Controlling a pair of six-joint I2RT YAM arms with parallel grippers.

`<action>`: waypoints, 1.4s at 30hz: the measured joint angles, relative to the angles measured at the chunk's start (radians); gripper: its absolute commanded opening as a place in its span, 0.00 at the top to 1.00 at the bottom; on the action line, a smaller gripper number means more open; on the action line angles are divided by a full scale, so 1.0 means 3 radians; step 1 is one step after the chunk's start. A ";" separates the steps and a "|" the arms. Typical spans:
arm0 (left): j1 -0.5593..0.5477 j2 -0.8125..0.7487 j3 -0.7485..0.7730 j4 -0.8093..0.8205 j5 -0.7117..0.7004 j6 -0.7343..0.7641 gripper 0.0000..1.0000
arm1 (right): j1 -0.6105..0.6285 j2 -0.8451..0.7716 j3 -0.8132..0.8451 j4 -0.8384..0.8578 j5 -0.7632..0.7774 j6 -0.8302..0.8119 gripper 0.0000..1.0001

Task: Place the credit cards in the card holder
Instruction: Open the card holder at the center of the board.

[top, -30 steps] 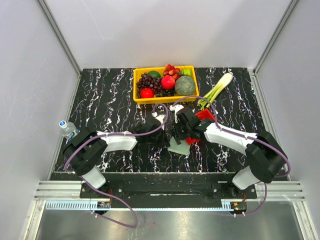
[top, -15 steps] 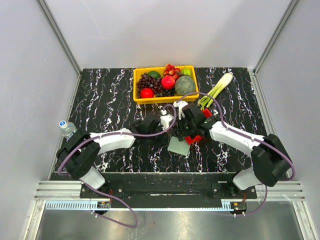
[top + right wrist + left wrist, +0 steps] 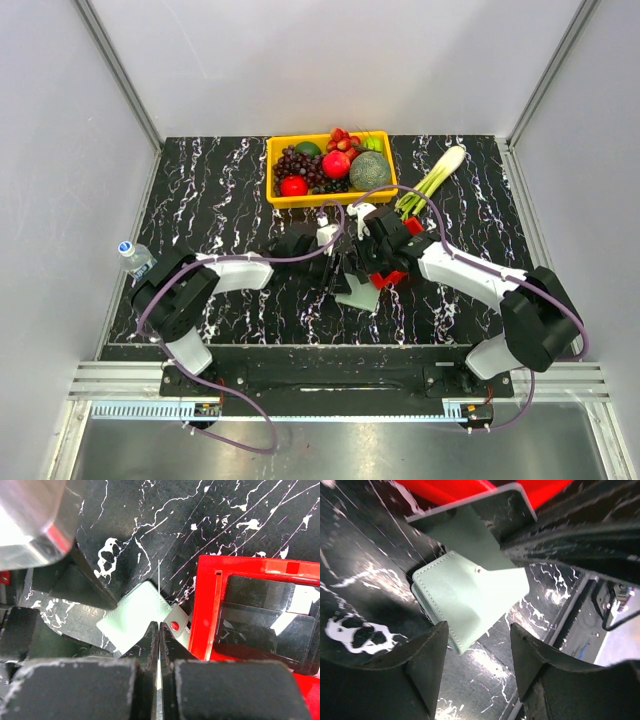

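Card holder (image 3: 465, 597) looks unfilled, credit cards (image 3: 255, 620) lie in the red tray (image 3: 205, 605) beside it; left gripper (image 3: 479, 645) gapes empty above, right gripper (image 3: 159, 630) pinched shut.

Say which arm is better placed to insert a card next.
Right: the right gripper, shut, seemingly pinches a thin card edge-on above the card holder; the left gripper hangs open over it.

Small pale grey-green card holder (image 3: 470, 600) lying flat on black marbled tabletop (image 3: 150, 520), soft cover flap folded shut, tab with small snap (image 3: 174, 625) just beside red tray (image 3: 205, 605), with glossy dark credit cards (image 3: 252, 625) stacked flat inside that tray.
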 measured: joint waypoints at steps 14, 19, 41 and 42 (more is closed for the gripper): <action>-0.0005 0.0150 -0.0301 0.0635 0.0291 -0.0446 0.47 | -0.0028 0.0051 -0.0053 -0.0046 -0.0001 0.0058 1.00; -0.0005 0.0134 -0.0323 0.0622 0.0079 -0.0488 0.44 | -0.0029 0.0046 -0.0065 -0.0094 -0.0003 0.0067 1.00; -0.0009 0.0142 -0.0356 0.0846 0.0053 -0.0820 0.50 | -0.0029 -0.0008 -0.0099 -0.0244 -0.0003 0.0151 1.00; -0.0009 0.0142 -0.0356 0.0843 0.0042 -0.0820 0.50 | -0.0029 -0.0008 -0.0099 -0.0244 -0.0003 0.0151 1.00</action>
